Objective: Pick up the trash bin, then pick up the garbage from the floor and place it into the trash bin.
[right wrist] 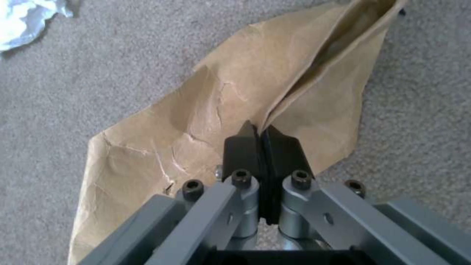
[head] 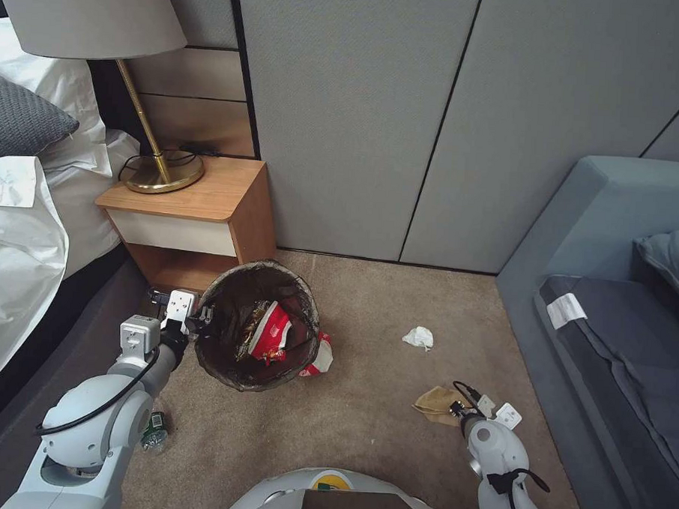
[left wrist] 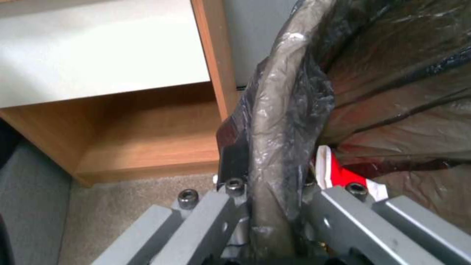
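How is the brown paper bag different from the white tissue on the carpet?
The brown paper bag is tan, flattened and wide; the white tissue is white, crumpled and smaller. The right tool is shut on the bag's fold; the tissue lies untouched. Both lie on the carpet, outside the bin.

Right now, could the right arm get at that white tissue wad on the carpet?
Probably not yet: its right tool is shut on the brown paper bag. The white tissue wad lies on open beige carpet nearby, with nothing in between.

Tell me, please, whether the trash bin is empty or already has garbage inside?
Not empty: the trash bin, gripped at its rim by the left gripper, holds a red-and-white wrapper and other crumpled litter against the dark liner.
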Tool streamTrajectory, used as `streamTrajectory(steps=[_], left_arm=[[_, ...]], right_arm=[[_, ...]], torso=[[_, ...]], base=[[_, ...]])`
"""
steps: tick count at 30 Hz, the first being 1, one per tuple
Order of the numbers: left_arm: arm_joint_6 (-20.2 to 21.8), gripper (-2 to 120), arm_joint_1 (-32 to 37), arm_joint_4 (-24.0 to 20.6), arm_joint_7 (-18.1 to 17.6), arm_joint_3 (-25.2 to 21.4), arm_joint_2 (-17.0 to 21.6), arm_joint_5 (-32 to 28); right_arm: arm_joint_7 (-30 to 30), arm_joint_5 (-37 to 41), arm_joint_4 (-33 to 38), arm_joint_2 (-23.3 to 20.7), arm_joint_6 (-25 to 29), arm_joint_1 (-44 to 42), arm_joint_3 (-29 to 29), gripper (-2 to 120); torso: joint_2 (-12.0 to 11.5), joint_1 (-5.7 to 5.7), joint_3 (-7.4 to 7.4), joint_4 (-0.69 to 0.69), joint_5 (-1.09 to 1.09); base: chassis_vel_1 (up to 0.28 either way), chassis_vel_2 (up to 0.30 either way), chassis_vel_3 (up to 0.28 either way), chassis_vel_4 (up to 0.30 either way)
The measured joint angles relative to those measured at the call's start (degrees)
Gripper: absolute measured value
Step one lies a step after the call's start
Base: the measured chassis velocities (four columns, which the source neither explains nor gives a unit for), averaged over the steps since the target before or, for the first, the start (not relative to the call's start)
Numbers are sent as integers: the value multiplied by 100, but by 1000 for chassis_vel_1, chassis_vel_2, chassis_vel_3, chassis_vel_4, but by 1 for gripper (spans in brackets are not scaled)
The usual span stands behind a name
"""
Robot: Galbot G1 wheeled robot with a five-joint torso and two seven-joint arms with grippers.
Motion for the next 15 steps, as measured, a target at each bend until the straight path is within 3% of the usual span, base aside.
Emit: streamTrajectory(steps=[15], left_arm=[[67, 0, -35, -13, -17, -35, 66, -23]], right_arm=[[-102, -269, 714, -105, -39, -227, 11, 0]], torso=[[0, 0, 0, 1, 0]], base=[[0, 0, 0, 0]])
